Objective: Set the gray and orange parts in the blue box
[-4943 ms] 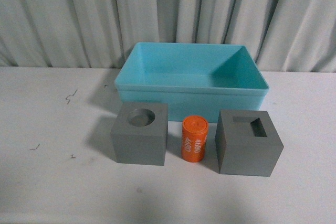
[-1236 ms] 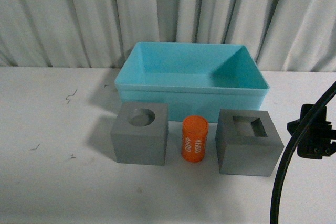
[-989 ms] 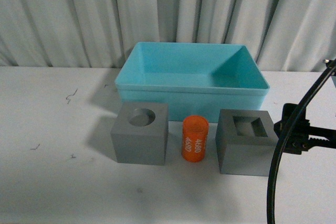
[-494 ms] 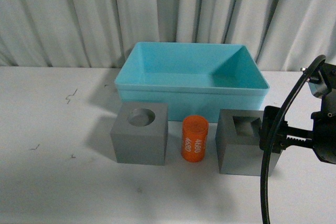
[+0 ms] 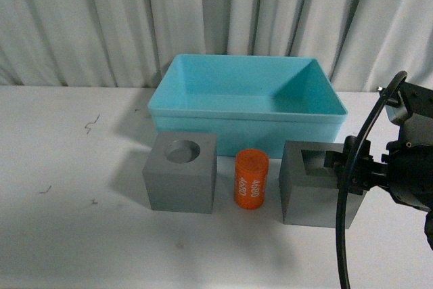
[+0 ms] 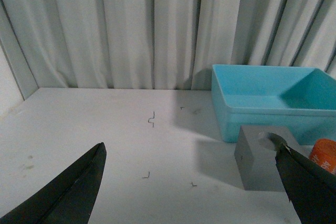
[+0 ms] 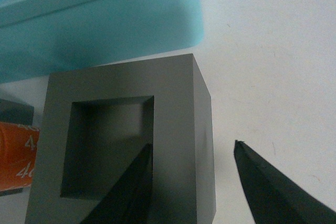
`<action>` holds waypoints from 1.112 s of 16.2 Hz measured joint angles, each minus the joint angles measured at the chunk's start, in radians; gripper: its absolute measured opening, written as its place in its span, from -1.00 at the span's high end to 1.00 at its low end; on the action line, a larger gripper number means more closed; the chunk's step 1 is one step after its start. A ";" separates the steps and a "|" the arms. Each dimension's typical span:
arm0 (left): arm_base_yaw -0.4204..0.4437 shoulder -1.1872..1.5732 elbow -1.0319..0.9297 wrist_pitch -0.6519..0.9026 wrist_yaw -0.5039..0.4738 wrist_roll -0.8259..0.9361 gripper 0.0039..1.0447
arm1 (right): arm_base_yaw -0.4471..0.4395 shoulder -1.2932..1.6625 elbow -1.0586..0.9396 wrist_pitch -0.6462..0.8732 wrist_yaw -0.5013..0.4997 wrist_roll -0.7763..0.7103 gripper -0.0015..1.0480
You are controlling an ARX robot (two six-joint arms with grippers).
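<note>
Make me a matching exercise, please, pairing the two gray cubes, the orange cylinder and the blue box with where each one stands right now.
Things:
1. round-recess cube
2. square-recess cube
3. orange cylinder
4. blue box

Places:
A. between the two cubes
B. behind the row of three
C. one wall straddled by the open right claw, one finger inside the recess
D. left end of the row, nothing touching it

Pairs: 1-D, 2-C, 3-A, 4-B
</note>
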 joint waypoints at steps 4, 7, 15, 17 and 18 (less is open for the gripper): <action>0.000 0.000 0.000 0.000 0.000 0.000 -0.88 | -0.043 -0.056 -0.059 0.011 -0.080 0.060 0.64; 0.000 0.000 0.000 0.000 0.000 0.000 -0.88 | -0.085 -0.480 -0.098 -0.051 -0.235 0.078 0.65; 0.000 0.000 0.000 0.000 0.000 0.000 -0.88 | -0.063 -0.080 0.248 0.068 -0.150 0.314 0.65; 0.000 0.000 0.000 0.000 0.000 0.000 -0.88 | -0.028 -0.011 0.329 0.057 -0.142 0.330 0.65; 0.000 0.000 0.000 0.000 0.000 0.000 -0.88 | -0.014 0.028 0.372 0.042 -0.138 0.339 0.65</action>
